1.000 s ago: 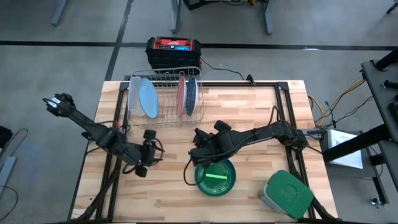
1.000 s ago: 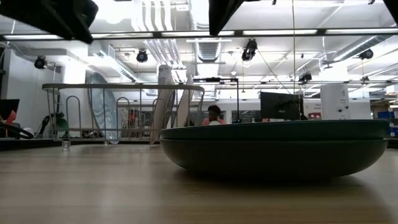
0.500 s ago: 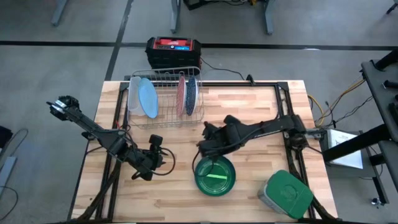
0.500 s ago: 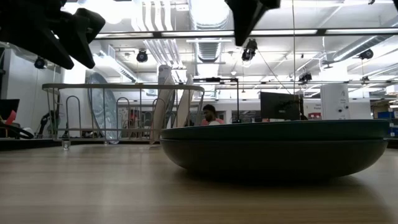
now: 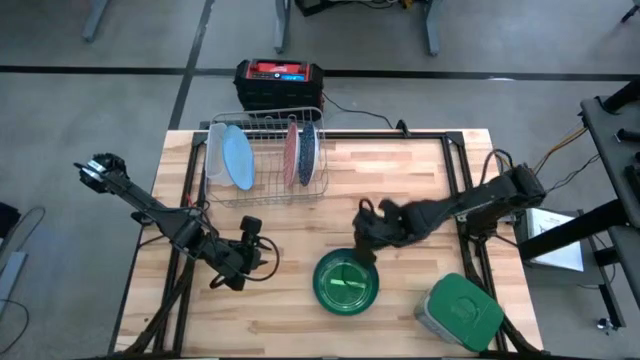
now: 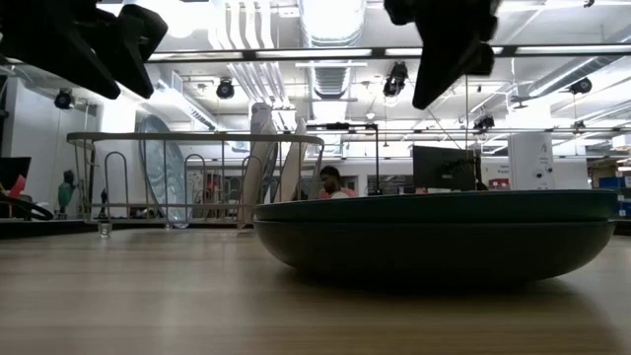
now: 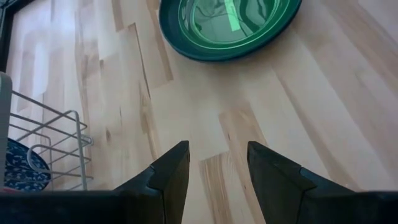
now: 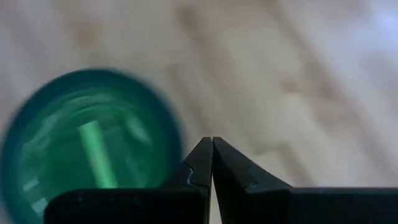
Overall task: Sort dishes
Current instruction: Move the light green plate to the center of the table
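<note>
A dark green dish (image 5: 346, 282) rests on its base on the table near the front edge; it also fills the low view (image 6: 434, 235). A white (image 5: 216, 150), a light blue (image 5: 238, 158), a reddish (image 5: 292, 153) and a dark plate (image 5: 309, 150) stand on edge in the wire rack (image 5: 265, 190). My left gripper (image 5: 262, 258) hovers open above bare wood left of the green dish (image 7: 230, 25). My right gripper (image 5: 366, 246) is shut and empty, well above the dish's far rim (image 8: 87, 162).
A square grey container with a green lid (image 5: 460, 310) sits at the near right corner. A black and red box (image 5: 280, 82) stands beyond the far edge behind the rack. Bare wood lies between the rack and the green dish.
My right gripper has drawn back toward the table's right edge, from the green dish's left side to its far right rim, sinking and tipping further down, still shut. My left gripper has edged slightly toward the dish and down. The dishes have not moved.
</note>
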`<act>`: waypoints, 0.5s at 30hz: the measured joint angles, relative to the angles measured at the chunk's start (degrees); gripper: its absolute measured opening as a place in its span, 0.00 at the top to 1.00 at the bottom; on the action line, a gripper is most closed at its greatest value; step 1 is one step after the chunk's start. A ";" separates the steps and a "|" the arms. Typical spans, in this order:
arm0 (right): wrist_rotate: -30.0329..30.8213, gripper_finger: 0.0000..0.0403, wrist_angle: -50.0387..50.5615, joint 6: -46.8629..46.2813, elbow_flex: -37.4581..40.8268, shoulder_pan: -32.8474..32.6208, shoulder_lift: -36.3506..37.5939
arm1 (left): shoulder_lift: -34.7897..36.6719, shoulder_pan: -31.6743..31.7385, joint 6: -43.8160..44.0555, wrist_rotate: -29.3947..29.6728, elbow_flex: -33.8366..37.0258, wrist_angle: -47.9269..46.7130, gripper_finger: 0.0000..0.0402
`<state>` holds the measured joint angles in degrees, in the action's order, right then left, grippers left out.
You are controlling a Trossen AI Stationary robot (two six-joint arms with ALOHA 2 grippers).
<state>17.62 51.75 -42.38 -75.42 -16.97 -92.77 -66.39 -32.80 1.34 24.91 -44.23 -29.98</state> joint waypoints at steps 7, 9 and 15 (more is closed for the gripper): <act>-4.67 0.99 -23.80 6.10 12.66 -4.63 0.16 | -0.04 0.00 -1.75 0.04 0.09 0.71 0.62; -4.78 0.99 -27.63 7.45 14.21 -5.81 -1.53 | -0.04 0.00 -2.45 0.07 0.11 0.77 0.62; -4.08 0.98 -27.87 6.14 13.05 -6.65 -7.82 | -0.06 0.07 -3.63 0.11 0.11 1.03 0.62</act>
<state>13.54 23.87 -36.25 -62.38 -23.62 -100.59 -66.45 -32.73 -2.28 25.02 -44.12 -28.95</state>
